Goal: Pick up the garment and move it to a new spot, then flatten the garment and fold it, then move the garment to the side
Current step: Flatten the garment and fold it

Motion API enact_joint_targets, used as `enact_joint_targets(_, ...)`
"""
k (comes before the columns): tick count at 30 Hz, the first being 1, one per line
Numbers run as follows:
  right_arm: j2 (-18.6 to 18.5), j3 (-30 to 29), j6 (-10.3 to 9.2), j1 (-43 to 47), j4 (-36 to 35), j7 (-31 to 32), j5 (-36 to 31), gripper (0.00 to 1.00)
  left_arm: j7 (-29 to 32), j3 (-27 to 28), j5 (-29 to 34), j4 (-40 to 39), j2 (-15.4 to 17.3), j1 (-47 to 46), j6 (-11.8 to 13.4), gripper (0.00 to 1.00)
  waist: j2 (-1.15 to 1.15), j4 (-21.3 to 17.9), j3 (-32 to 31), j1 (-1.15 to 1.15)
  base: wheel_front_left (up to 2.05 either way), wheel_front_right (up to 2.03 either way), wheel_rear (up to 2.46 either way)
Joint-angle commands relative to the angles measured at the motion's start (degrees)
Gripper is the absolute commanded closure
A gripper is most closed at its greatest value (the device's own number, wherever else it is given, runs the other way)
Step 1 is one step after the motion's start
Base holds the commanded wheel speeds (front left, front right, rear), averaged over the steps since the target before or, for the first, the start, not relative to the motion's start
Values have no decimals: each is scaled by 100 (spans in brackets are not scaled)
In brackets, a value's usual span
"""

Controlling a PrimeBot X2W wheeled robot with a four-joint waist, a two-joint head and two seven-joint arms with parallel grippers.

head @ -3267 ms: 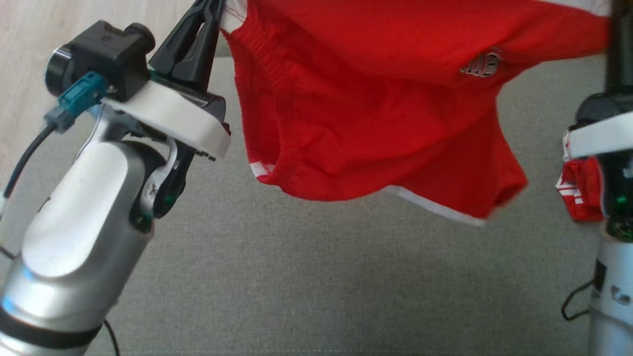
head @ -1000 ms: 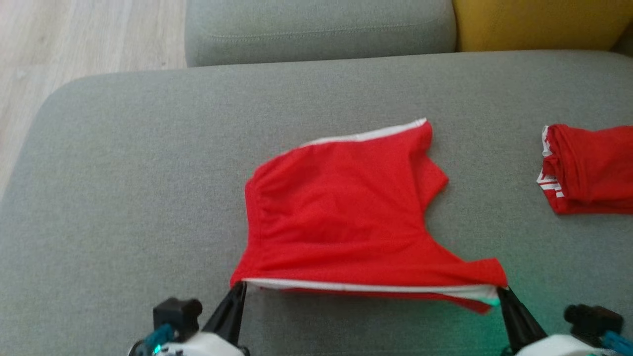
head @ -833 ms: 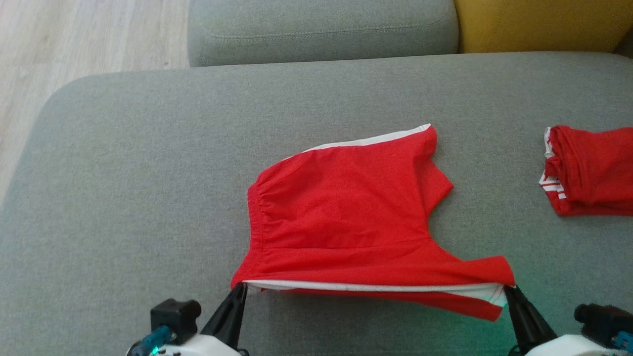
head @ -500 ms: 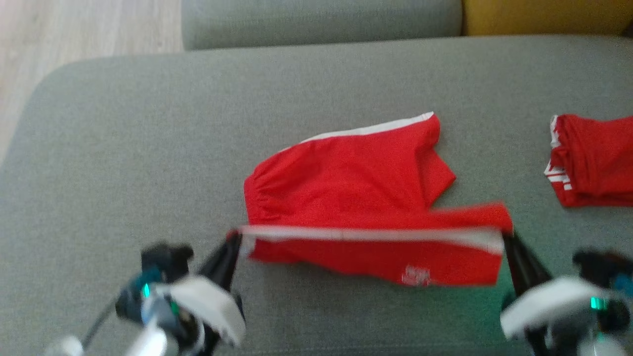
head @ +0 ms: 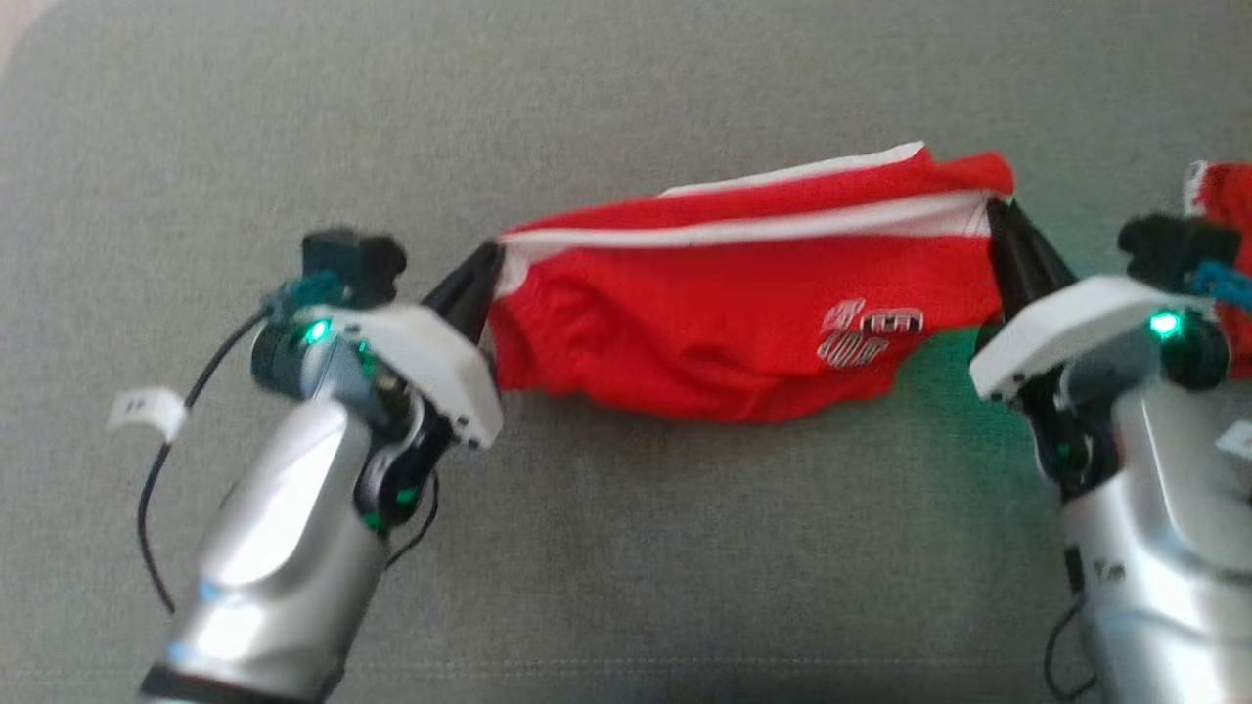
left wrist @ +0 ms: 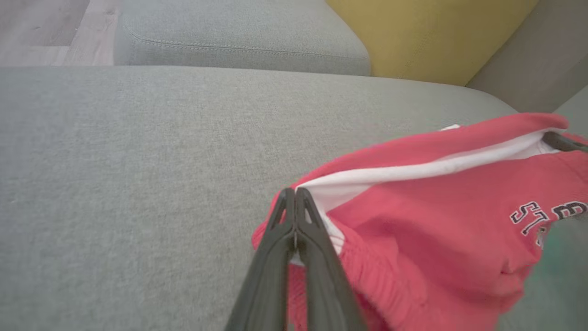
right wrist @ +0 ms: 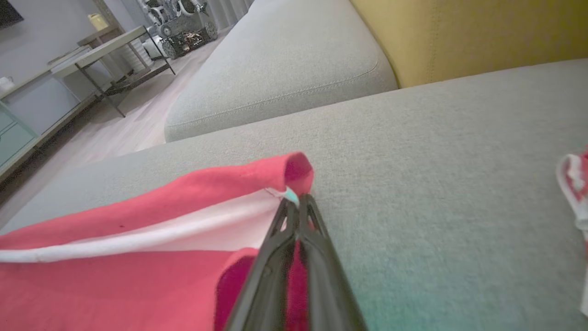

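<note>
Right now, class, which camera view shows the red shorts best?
The head view: it shows the red shorts whole, stretched between the left gripper and right gripper, logo facing up. The left wrist view shows one pinched corner and part of the logo; the right wrist view shows the other corner and white band.

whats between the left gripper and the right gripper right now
The red garment spans the gap, held by its white-trimmed edge at the left gripper and the right gripper, both jaws shut on it. The head view shows this.

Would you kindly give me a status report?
Left gripper shut on red shorts; right gripper too. Shorts stretched between them on grey sofa. Other red garment beside right gripper.
</note>
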Motion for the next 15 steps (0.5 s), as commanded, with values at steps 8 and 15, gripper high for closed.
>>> enact_joint_targets(8,-204,514,-5,-962,1090,-568,178,100,-473,67,11,974,-195,-1030,-285,100,0,130,339,0,0,0,0)
enact_joint_targets(15,-255,946,-5,-1117,1648,-1314,356,0,-984,-22,-96,1569,-309,-1051,-422,0,0,113,264,0,0,0,0)
